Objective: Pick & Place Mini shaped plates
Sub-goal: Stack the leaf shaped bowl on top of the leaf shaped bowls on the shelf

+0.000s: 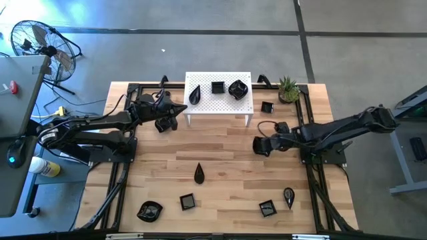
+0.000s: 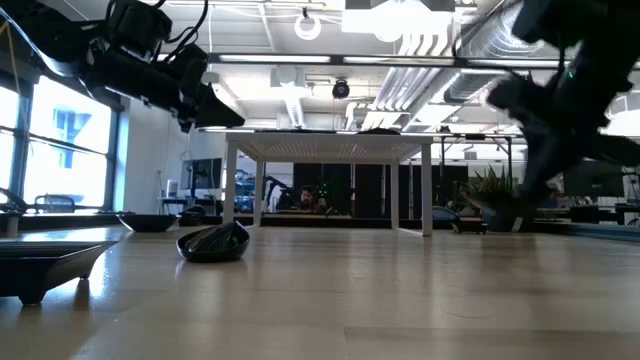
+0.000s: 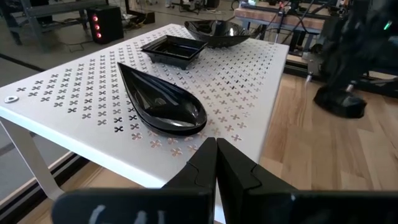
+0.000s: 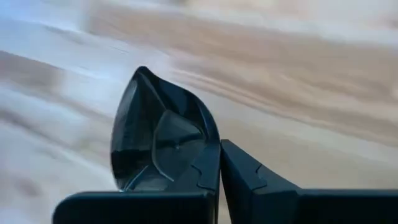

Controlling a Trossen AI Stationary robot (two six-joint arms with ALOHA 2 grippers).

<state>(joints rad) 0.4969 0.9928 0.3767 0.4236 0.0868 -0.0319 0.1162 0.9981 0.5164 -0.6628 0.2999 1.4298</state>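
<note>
The right gripper (image 4: 217,163) pinches a wavy four-cornered plate (image 4: 163,134) by its rim above the tabletop (image 1: 227,167), likely bound for the white stand (image 1: 243,105), while the left gripper (image 3: 216,163), pressed together, waits beside it.

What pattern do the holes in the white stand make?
Rows of tiny cross-shaped holes cover the white stand, clearest in the left wrist view.

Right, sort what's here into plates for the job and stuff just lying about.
Job: stand plates; loose plates on the table; wavy four-cornered plate held by the right gripper.
Lying about: white stand, potted plant, fan.
</note>
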